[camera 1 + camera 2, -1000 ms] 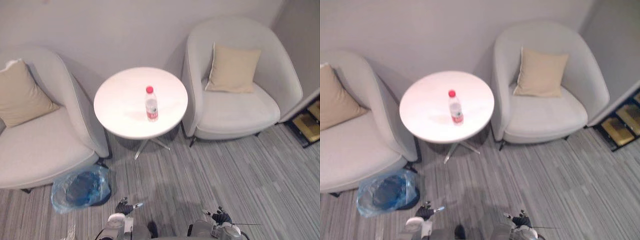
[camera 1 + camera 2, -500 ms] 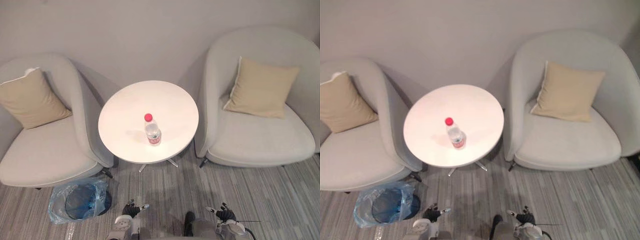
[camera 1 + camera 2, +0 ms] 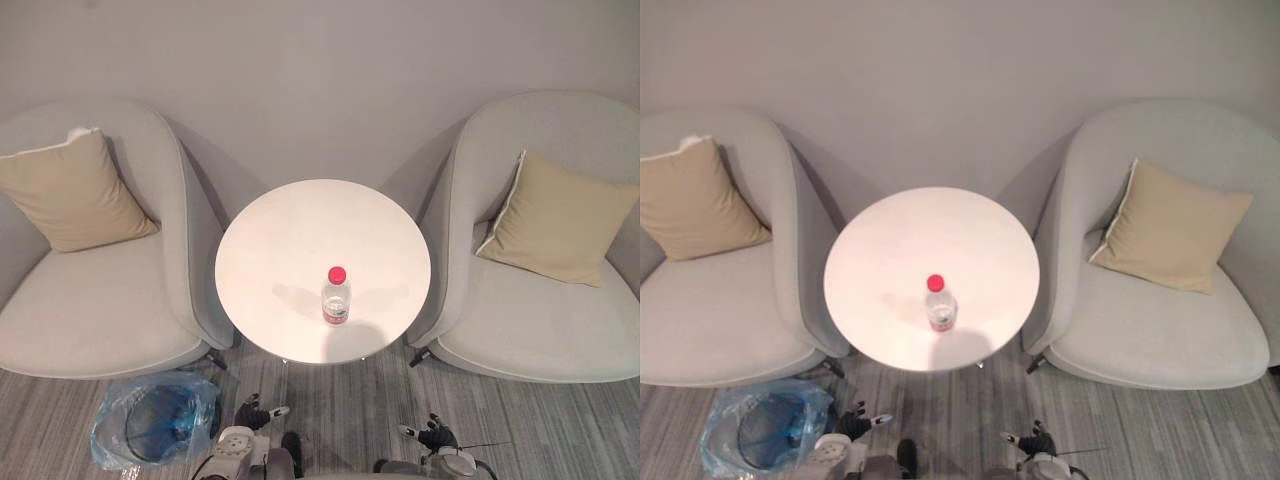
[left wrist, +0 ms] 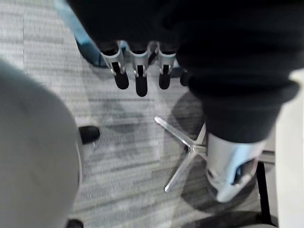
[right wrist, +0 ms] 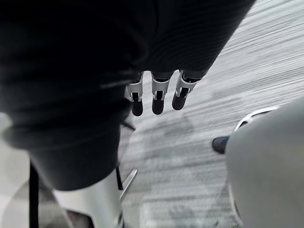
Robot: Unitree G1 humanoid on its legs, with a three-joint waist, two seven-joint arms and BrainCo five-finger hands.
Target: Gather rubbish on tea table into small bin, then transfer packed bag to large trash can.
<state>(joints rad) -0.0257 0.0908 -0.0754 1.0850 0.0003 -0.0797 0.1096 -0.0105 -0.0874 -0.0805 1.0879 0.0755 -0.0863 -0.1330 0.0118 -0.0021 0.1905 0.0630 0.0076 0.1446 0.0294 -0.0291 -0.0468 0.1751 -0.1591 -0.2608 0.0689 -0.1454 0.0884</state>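
left eye view: bottle (image 3: 336,298) on surface (image 3: 290,240); left robot hand (image 3: 251,413), right robot hand (image 3: 434,437) slack, empty; bottle best gripped mid-body.

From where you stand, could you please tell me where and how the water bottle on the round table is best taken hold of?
Probably around the clear body of the bottle, just below its red cap, with a sideways wrap. It stands upright and alone on the white round table, close to the edge nearest the robot, so a level approach from that near side looks simplest.
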